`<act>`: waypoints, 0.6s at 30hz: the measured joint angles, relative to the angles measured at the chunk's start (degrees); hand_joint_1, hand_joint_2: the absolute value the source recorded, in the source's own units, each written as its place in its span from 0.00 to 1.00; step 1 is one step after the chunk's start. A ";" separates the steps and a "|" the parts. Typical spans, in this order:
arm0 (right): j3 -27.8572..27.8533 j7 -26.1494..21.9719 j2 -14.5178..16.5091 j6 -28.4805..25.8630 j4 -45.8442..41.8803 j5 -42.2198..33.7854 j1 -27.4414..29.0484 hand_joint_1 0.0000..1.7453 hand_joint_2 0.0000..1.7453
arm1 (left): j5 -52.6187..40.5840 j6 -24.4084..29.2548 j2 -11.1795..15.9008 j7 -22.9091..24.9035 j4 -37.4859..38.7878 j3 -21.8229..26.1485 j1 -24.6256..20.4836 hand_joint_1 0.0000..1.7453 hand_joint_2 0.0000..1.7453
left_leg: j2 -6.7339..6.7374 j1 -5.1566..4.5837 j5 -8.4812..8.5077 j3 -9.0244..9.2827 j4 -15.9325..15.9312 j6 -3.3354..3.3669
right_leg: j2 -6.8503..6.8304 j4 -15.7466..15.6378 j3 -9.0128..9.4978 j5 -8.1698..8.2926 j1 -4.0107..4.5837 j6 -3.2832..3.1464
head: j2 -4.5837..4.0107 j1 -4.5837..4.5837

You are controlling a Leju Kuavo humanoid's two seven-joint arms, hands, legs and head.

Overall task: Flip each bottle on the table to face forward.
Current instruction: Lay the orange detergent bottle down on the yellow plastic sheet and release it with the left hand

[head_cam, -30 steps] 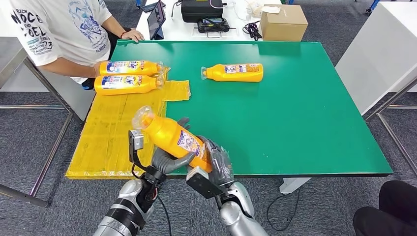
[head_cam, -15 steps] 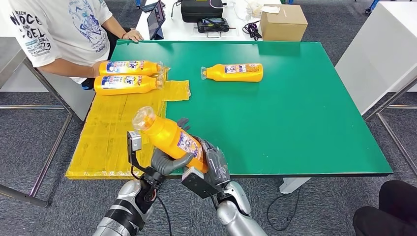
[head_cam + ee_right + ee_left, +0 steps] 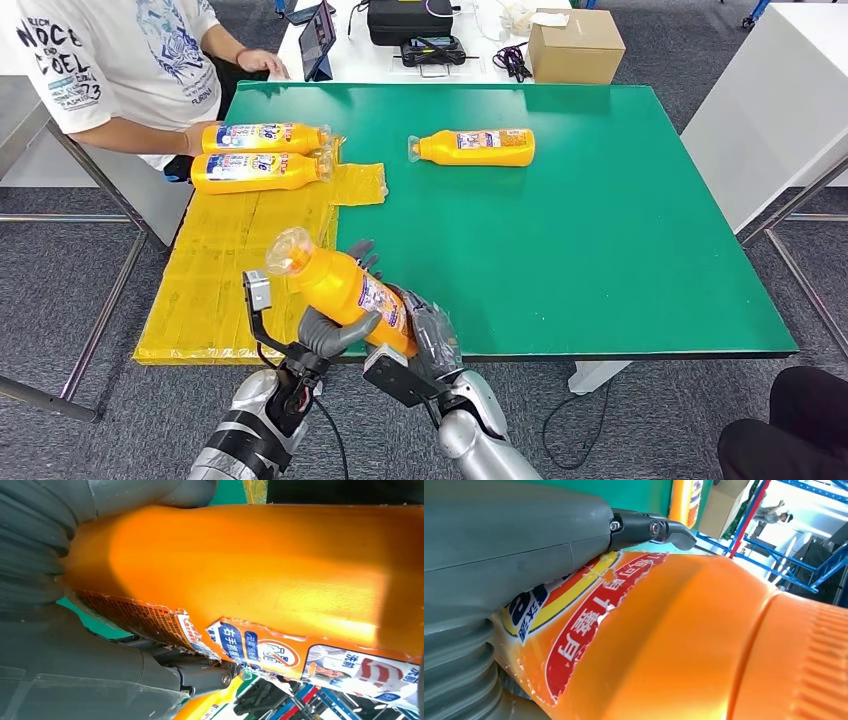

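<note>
Right hand wrapped around one orange plastic bottle with a blue and red label (image 3: 345, 290), up in the air by the near edge of the green table (image 3: 600, 250). Left hand (image 3: 335, 325) under its middle, right hand (image 3: 428, 335) around its bottom end. Tilted, clear cap pointing up and to the left. Close up, torn label edges and grey fingers (image 3: 651, 528) pressed on the orange side.

Another orange bottle (image 3: 472, 147) lying flat, far back on the green. Two more orange bottles (image 3: 258, 155) side by side on the yellow crinkly sheet (image 3: 240, 260), right by a person in a white printed shirt (image 3: 110, 60). Brown cardboard box (image 3: 577, 45) and black cases behind.
</note>
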 joint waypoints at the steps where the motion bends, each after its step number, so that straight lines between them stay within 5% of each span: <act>1: 0.05 0.10 0.00 0.05 0.05 0.04 -0.08 1.00 1.00 | 0.08 0.04 0.01 0.05 -0.03 0.09 0.02 0.00 1.00 | 0.00 0.00 0.00 0.00 0.00 0.00 | 0.00 0.00 0.00 0.00 0.00 0.00 | 0.00 -0.01; 2: 0.11 0.21 0.00 0.11 0.09 0.07 -0.14 1.00 1.00 | 0.14 0.07 0.01 0.11 -0.05 0.19 0.03 0.00 1.00 | 0.00 0.00 0.00 0.00 0.00 0.00 | 0.00 0.00 0.00 0.00 0.00 0.00 | 0.00 -0.01; 6: 0.27 0.55 0.00 0.37 0.22 0.20 -0.31 1.00 1.00 | -0.02 0.38 0.01 0.19 -0.19 0.49 0.08 0.99 1.00 | 0.00 0.00 0.00 0.00 0.00 0.00 | 0.00 0.00 -0.01 0.00 0.00 0.00 | 0.00 -0.01; 18: 0.36 0.68 0.02 0.77 0.30 0.27 -0.62 1.00 1.00 | -1.35 1.32 0.01 -1.12 -1.75 0.54 0.76 1.00 1.00 | 0.00 0.00 0.00 0.01 0.00 0.00 | 0.00 0.00 -0.01 0.00 0.00 0.00 | 0.00 0.00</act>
